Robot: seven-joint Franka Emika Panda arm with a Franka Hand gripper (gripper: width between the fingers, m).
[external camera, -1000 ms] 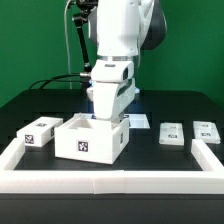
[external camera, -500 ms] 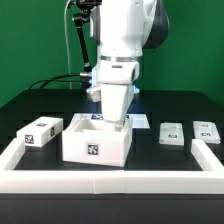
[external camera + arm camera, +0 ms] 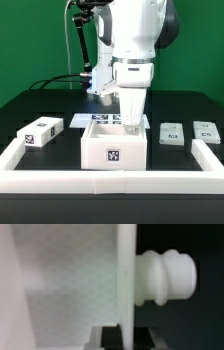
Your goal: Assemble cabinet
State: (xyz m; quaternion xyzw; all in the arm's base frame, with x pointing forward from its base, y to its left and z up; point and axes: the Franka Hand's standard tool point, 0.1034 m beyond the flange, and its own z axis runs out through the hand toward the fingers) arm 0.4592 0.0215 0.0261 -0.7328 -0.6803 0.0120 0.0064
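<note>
The cabinet body (image 3: 115,152), a large hollow white box with a tag on its front face, stands on the black table near the front middle. My gripper (image 3: 131,122) reaches down into its right rear corner and is shut on the box's wall. In the wrist view the thin white wall (image 3: 126,280) runs between my two dark fingers (image 3: 110,338), with my gripper (image 3: 128,337) clamped on it. A white ribbed round knob (image 3: 170,277) sticks out beside the wall. A small tagged block (image 3: 40,131) lies to the exterior view's left.
Two flat tagged panels (image 3: 172,134) (image 3: 206,132) lie at the exterior view's right. The marker board (image 3: 103,119) lies just behind the box. A low white rim (image 3: 110,180) edges the table's front and sides. Cables hang behind the arm.
The box has slid toward the exterior view's right and turned, so its tagged face now points straight forward. The arm moved right with it, still holding the wall.
</note>
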